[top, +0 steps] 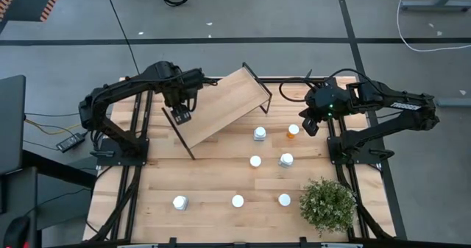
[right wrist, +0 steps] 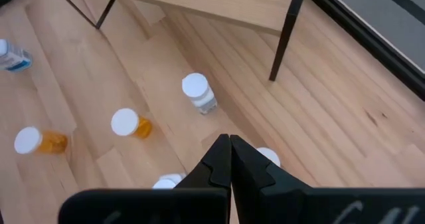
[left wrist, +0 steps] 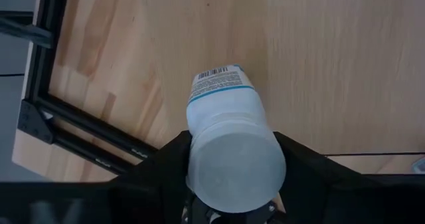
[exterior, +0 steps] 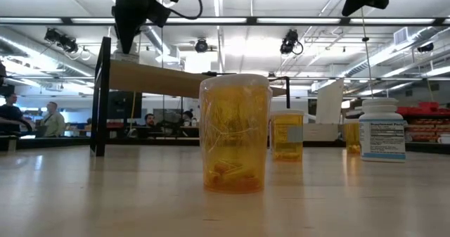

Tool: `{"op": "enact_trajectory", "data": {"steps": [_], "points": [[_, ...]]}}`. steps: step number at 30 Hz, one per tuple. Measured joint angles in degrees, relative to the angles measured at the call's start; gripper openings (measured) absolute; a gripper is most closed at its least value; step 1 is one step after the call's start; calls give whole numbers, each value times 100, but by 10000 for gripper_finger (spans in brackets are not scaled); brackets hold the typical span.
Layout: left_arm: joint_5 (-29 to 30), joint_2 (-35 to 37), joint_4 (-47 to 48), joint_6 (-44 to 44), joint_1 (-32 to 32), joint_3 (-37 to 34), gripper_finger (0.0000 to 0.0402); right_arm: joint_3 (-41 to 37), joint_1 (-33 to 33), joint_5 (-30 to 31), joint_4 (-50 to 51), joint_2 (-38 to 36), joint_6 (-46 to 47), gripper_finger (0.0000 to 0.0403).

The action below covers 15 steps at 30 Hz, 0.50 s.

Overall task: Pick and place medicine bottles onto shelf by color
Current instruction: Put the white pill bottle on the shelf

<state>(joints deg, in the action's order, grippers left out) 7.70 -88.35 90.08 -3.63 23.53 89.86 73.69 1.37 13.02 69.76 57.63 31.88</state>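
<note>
- Left jaws (left wrist: 232,207): I see a white-bodied bottle (left wrist: 229,147) between them, cap end toward the wrist camera, barcode label end pointing at the board. Jaws partly spread, one dark finger on either side of the bottle; I cannot tell whether they grip it firmly.
- From overhead, the left gripper (top: 181,114) sits over the left part of the shelf (top: 221,104), a slanted light-wood board on a thin black frame at the far middle of the table (top: 147,196).
- Right jaws (right wrist: 230,159): pressed together, nothing between them. Right gripper (top: 309,123) hangs above the far right of the table, just right of the shelf.
- Bottles standing on the table, overhead view: a white one (top: 260,133) just near of the shelf's right end; an orange one (top: 293,131) to its right, close under the right gripper; two more in mid-table (top: 255,160) (top: 285,159); three in a near row (top: 179,202) (top: 238,201) (top: 284,199).
- Low view: an orange bottle (exterior: 235,133) stands closest to the lens, another orange one (exterior: 287,134) behind it, a white labelled one (exterior: 382,129) to the right.
- Green potted plant (top: 327,205) at the near right corner.
</note>
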Motion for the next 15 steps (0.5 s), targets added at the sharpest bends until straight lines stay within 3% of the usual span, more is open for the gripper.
{"op": "enact_trajectory", "data": {"steps": [7,15], "points": [[-117,-2,-10,132,10,-4,203,0,0,0,-9,0,223,6],[-142,-22,-7,133,5,21,280,0,0,0,-9,0,254,6]]}}
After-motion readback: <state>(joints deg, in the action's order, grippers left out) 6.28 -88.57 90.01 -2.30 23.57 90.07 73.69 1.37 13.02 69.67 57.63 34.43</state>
